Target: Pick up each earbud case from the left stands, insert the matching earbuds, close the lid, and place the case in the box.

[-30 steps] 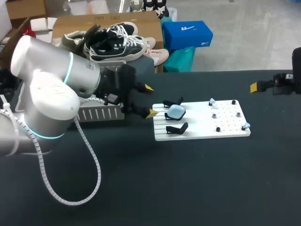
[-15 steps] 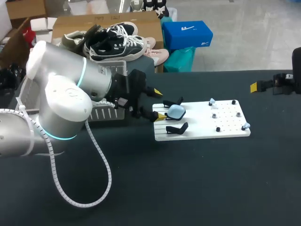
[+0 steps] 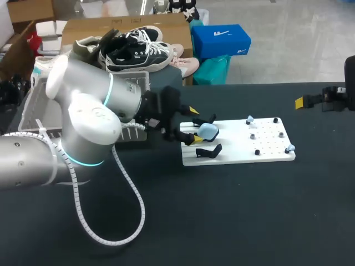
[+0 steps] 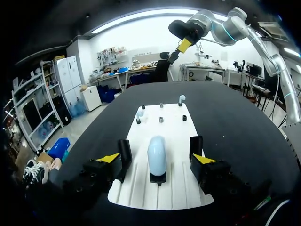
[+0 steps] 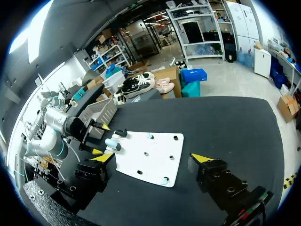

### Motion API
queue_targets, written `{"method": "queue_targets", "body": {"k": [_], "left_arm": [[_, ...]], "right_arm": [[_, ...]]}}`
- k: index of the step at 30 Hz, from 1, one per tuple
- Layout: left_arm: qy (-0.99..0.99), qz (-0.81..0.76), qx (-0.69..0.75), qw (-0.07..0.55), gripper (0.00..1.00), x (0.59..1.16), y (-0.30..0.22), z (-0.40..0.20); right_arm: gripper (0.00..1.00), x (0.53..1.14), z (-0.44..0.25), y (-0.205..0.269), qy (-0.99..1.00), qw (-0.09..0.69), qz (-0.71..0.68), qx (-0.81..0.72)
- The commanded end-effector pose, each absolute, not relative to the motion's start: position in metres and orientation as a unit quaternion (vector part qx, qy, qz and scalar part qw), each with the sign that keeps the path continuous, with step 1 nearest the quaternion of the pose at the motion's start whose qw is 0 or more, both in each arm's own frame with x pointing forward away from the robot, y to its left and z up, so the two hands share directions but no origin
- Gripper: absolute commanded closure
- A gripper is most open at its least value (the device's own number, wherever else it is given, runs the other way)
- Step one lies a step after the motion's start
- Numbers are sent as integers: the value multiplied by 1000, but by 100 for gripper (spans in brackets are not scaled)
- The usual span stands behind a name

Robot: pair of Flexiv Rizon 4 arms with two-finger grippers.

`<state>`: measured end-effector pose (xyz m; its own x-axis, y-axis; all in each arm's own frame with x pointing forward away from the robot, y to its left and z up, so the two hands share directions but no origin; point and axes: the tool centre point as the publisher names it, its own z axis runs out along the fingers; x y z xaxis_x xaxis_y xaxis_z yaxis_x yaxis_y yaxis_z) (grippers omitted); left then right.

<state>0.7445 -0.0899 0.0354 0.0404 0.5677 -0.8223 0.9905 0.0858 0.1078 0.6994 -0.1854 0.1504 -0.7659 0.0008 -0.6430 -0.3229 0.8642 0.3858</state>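
While a smooth, pale-blue oval case (image 4: pixel 156 151) sits on the grooved white board (image 4: pixel 175 137), the left gripper (image 4: pixel 156 159) straddles it, fingers spread clear. The right gripper (image 5: pixel 151 157) gapes too.

No legible text, no labels, no numbers

Pale blue earbud case (image 4: pixel 156 155), closed, resting on middle black stand (image 4: pixel 157 178) of white board (image 4: pixel 175 134)
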Motion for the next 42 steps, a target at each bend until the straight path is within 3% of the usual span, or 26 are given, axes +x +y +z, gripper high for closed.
{"method": "queue_targets", "body": {"k": [1, 24, 27, 36, 37, 42], "left_arm": [[630, -289, 615, 374, 0, 750, -95, 31], [635, -308, 610, 360, 0, 756, -106, 18], [635, -309, 610, 358, 10, 756, -106, 17], [637, -312, 609, 354, 25, 757, -106, 15], [637, -312, 609, 354, 32, 757, -106, 15], [638, -315, 609, 352, 47, 757, -107, 14]], "right_arm": [[0, 700, 150, -186, 907, 330, 246, -90], [0, 700, 150, -186, 907, 330, 246, -90], [0, 700, 150, -186, 907, 330, 246, -90], [0, 700, 150, -186, 907, 330, 246, -90], [0, 700, 150, -186, 907, 330, 246, -90], [0, 700, 150, -186, 907, 330, 246, -90]]}}
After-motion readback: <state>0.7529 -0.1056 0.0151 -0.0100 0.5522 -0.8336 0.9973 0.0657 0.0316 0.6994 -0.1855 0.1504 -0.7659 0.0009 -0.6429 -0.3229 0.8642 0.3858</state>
